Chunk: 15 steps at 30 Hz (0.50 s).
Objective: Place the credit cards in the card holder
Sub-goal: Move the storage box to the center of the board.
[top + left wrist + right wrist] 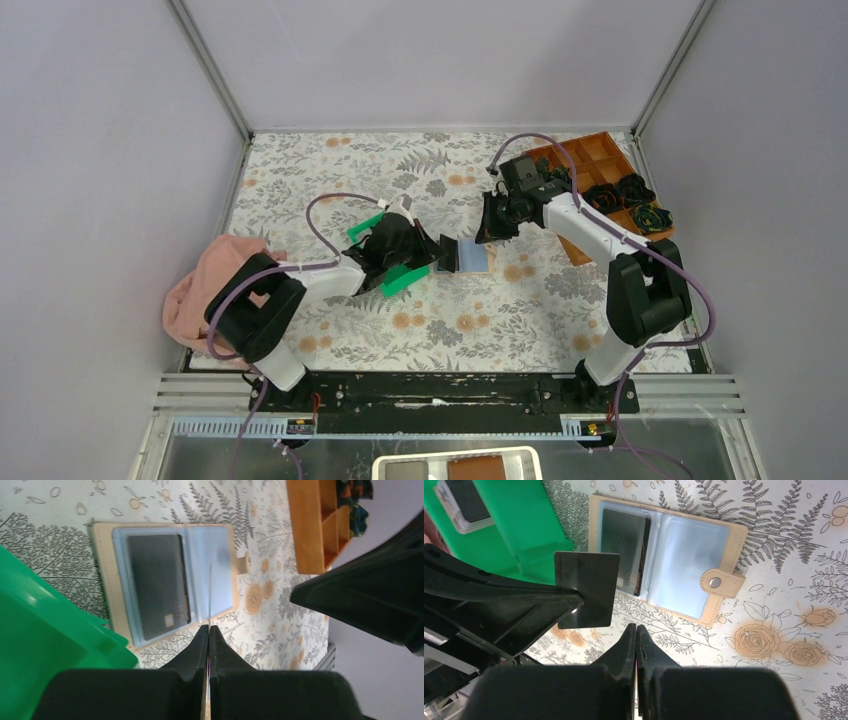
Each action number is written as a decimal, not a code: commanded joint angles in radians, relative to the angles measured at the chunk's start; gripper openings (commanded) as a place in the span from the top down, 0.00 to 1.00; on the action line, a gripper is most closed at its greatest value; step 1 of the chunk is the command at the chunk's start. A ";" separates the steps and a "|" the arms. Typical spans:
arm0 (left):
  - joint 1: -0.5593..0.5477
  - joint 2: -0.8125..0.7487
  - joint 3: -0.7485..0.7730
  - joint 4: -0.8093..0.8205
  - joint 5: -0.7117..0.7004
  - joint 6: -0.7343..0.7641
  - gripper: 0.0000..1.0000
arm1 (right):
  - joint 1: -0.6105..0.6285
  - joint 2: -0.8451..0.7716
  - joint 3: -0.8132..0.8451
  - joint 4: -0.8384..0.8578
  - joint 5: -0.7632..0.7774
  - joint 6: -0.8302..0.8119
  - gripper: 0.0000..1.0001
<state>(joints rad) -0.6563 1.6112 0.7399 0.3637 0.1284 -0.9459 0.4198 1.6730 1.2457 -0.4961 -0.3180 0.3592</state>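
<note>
Cloth, pink and crumpled, is lying at the tabletop's left edge. Just right of it, the left hand is hanging over a green tray, pinching a dark credit card between its fingers, close to the unfolded card holder. The card holder is lying flat mid-tabletop, blue-grey inside facing up, with a second credit card sitting in its left pocket. The right hand is hovering above it, fingers together, holding nothing. An orange-brown box is standing far right.
</note>
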 commanded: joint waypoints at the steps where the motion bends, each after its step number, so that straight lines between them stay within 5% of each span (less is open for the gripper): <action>1: -0.020 0.055 0.042 0.037 -0.101 -0.049 1.00 | 0.010 0.021 -0.010 -0.003 0.045 -0.016 1.00; 15: -0.035 0.173 0.089 0.137 -0.116 -0.105 1.00 | 0.012 0.114 -0.022 -0.001 0.089 -0.028 1.00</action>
<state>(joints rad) -0.6842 1.7691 0.7982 0.4126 0.0475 -1.0336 0.4255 1.7767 1.2232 -0.4965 -0.2619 0.3447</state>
